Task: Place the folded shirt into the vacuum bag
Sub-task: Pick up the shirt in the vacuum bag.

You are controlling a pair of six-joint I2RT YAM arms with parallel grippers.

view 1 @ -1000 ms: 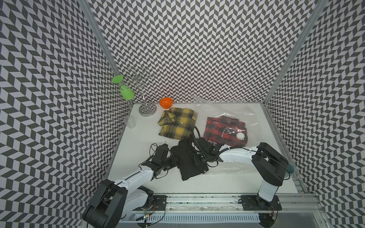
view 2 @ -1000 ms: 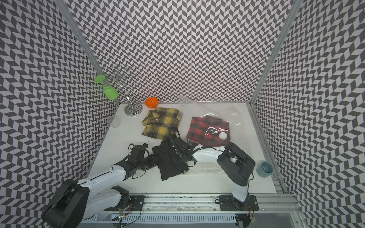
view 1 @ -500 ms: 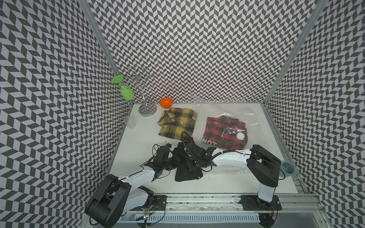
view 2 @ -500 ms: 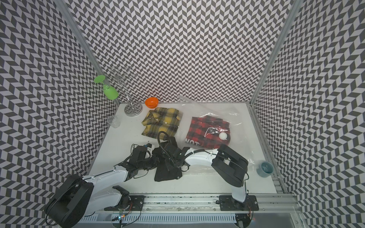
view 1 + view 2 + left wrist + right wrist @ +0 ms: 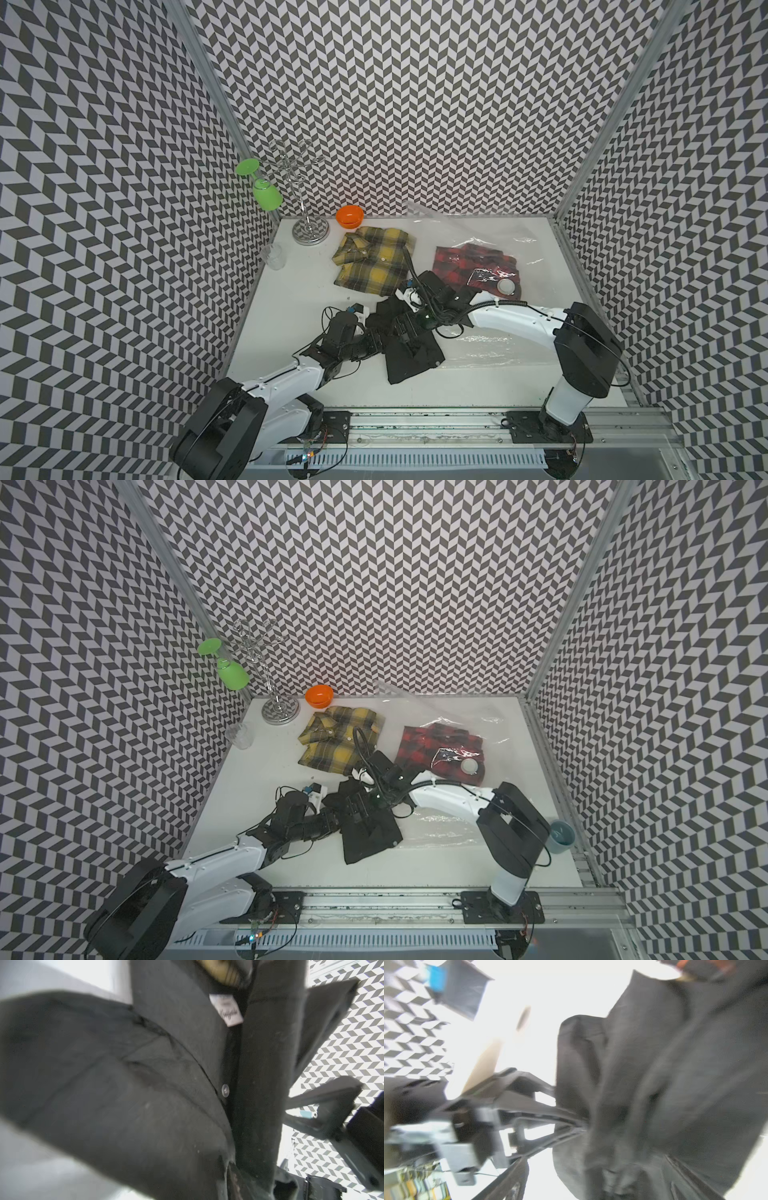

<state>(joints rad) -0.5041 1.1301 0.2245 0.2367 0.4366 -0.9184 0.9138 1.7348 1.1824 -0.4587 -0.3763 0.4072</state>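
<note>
As seen from above, black shirt [image 5: 411, 353]: lower centre, at left edge of bag [image 5: 498, 345].
bag: right of centre, red shirt [image 5: 473, 266] inside.
left pincer [image 5: 392, 332]: on black shirt, grip unclear.
right pincer [image 5: 409, 326]: spread wide.

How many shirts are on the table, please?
3: a yellow plaid shirt near the orange bowl, a red plaid shirt inside the vacuum bag, and a black shirt in front of those two.

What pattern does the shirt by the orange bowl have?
Yellow and dark checks. That shirt shows best in a top view.
</note>
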